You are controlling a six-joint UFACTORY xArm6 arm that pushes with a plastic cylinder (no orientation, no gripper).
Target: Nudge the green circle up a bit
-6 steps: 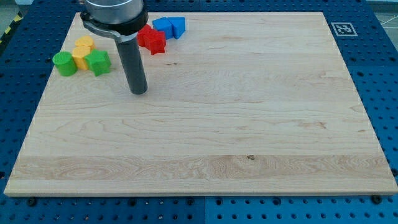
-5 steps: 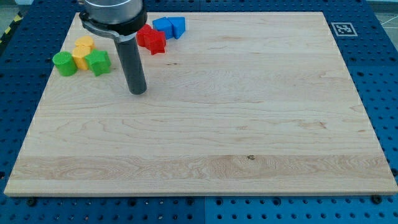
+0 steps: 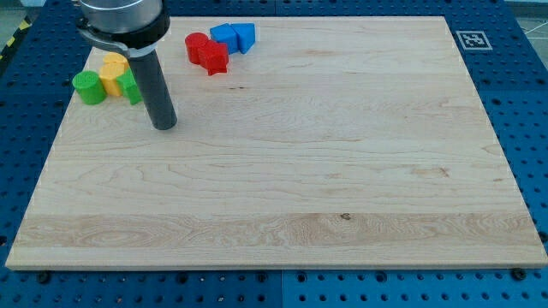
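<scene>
Green circle [image 3: 87, 87] left of tool tip [image 3: 164, 125]

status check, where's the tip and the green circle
My tip on board, below-right of the cluster. Green circle at view's left, untouched, beside yellow block. Second green block partly behind rod, between tip and circle.

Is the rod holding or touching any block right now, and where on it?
Nothing is held. My tip rests on the bare board, below and to the view's right of the green circle, apart from it. The rod hides part of another green block.
</scene>
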